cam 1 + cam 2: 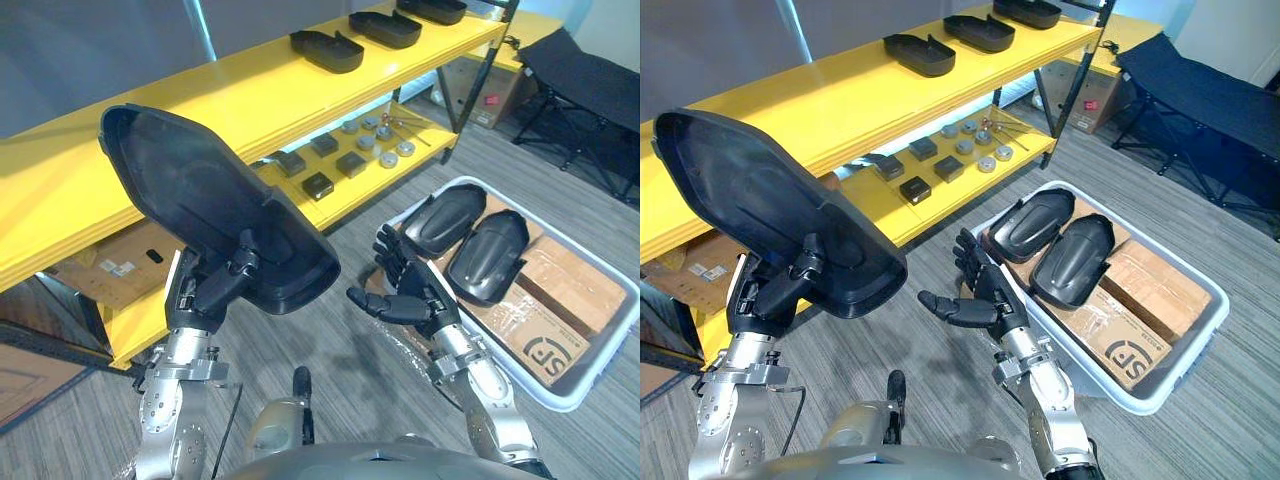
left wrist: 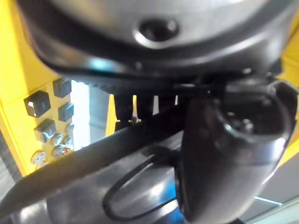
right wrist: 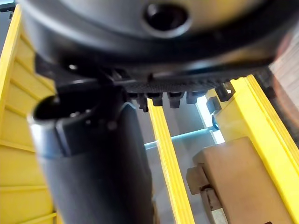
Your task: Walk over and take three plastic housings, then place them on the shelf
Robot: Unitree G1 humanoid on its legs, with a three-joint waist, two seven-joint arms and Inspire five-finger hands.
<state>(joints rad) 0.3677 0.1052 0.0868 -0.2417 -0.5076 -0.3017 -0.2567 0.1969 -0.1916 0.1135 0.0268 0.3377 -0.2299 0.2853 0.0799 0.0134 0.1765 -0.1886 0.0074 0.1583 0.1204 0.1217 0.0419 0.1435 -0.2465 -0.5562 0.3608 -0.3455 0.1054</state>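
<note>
yellow shelf [image 1: 250,95]: the top board runs from the robot's left to the far right, its near stretch bare; three black housings on the shelf [image 1: 327,50] sit in a row at the far end. white bin [image 1: 600,370]: on the floor to the robot's right, two housings in the bin [image 1: 445,218] side by side on cardboard boxes [image 1: 560,280]. held housing [image 1: 200,200]: raised just before the top board's edge, tilted, hollow side toward the robot, long axis running from the grip up and away to the left. left hand [image 1: 215,290]: fingers and thumb clamped on the housing's lower rim; the hand nearer the board. right hand [image 1: 405,290]: fingers spread, empty, beside the bin. judgement: placing calls for carrying the housing forward over the edge and levelling it. small dark blocks [image 1: 318,185]: on the lower board, out of the way.
</note>
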